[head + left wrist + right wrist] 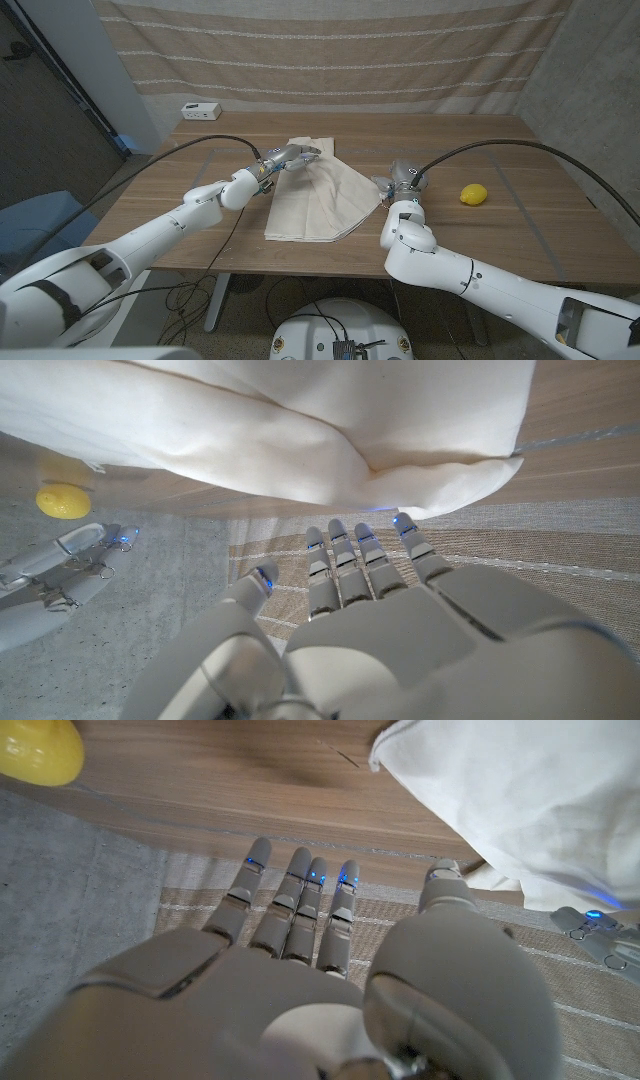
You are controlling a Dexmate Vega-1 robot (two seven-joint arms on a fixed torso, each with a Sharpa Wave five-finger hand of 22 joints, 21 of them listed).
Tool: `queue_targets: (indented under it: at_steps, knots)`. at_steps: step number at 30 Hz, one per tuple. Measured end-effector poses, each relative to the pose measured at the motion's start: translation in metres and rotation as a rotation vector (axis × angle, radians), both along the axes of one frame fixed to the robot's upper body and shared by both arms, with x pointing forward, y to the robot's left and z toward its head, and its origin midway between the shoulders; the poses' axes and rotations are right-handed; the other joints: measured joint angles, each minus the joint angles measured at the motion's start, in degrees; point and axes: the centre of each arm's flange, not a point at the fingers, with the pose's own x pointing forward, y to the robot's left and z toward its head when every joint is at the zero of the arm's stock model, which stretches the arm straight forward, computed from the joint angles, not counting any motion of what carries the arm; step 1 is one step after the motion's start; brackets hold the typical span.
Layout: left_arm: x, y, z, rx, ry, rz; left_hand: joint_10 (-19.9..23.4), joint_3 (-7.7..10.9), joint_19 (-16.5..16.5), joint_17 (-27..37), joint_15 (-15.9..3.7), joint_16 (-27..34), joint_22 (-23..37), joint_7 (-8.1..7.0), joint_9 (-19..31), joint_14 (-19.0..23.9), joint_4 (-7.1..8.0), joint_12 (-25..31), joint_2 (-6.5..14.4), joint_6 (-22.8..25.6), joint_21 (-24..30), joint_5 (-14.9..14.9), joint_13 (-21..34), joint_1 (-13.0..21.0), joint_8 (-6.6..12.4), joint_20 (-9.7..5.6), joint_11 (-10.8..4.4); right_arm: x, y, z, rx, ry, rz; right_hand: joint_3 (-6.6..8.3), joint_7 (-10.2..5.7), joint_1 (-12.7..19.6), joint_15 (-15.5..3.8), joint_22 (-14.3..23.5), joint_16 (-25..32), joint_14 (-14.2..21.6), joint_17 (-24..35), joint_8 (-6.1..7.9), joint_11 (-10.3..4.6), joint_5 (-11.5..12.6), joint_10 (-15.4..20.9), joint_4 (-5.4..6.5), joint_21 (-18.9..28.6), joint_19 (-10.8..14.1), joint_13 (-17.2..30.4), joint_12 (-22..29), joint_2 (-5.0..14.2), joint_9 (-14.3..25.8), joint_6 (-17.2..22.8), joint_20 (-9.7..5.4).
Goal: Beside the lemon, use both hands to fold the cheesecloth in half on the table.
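The left hand [292,156] reaches over the far corner of the cheesecloth [315,200], fingers [345,565] straight, slightly apart, holding nothing. The right hand [403,181] hovers just beside the cloth's right edge, fingers [300,900] extended, empty. The cloth lies mid-bench [180,230], the lemon [474,194] well apart to its right.

In the right wrist view the lemon [38,748] is cut off by the picture's edge. The cheesecloth [330,420] is cropped in the left wrist view, and contact with the left hand [292,156] cannot be told
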Motion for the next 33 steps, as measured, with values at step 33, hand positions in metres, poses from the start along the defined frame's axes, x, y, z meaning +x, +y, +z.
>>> queue_targets:
  at_steps: [33]
  knots:
    - [-0.002,-0.001,0.0,0.003,0.001,0.006,-0.85,0.17,-0.11,-0.16,0.28,-0.71,0.0,-0.62,0.0,-0.75,-0.17,-0.38,0.0,-1.26,0.0,0.0,0.01,0.01,-0.46,-0.11,-0.43,0.012,0.008,-0.037,-0.071,0.082,-0.063,1.79,0.17,5.06,0.0,0.0,-0.28,2.26,-0.53,2.49,-0.47,3.57,1.3,-2.73,-0.43,1.77,1.06,1.76,0.39,0.8,3.65,-0.31]
